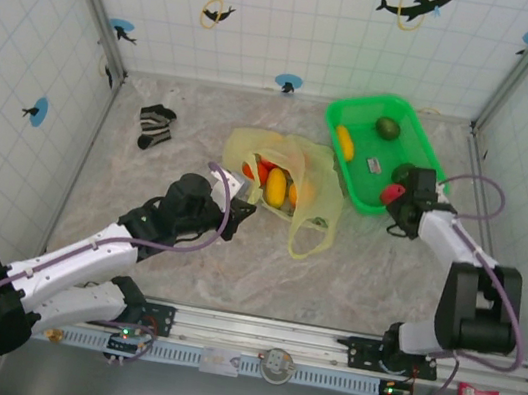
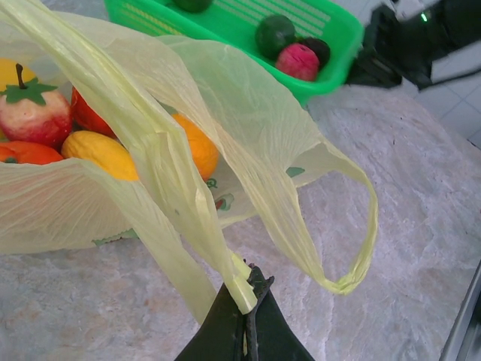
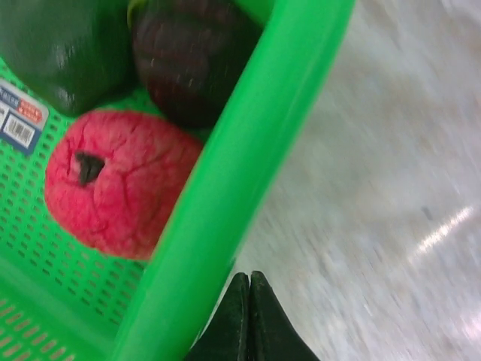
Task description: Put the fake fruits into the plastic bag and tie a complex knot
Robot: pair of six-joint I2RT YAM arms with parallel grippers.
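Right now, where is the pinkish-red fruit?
In the right wrist view the pinkish-red fruit lies in the near corner of the green basket, on the scene's right side, beside a dark brown fruit, just beyond the shut right gripper.

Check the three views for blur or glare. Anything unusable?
Right wrist: motion-blurred, table streaked with a smeared highlight, basket rim soft, red fruit still readable. Left wrist: sharp, bag creases crisp. Top external: evenly lit, sharp, no harsh glare.

One bag (image 1: 322, 182), one basket (image 1: 405, 156) (one sock (image 1: 155, 126))
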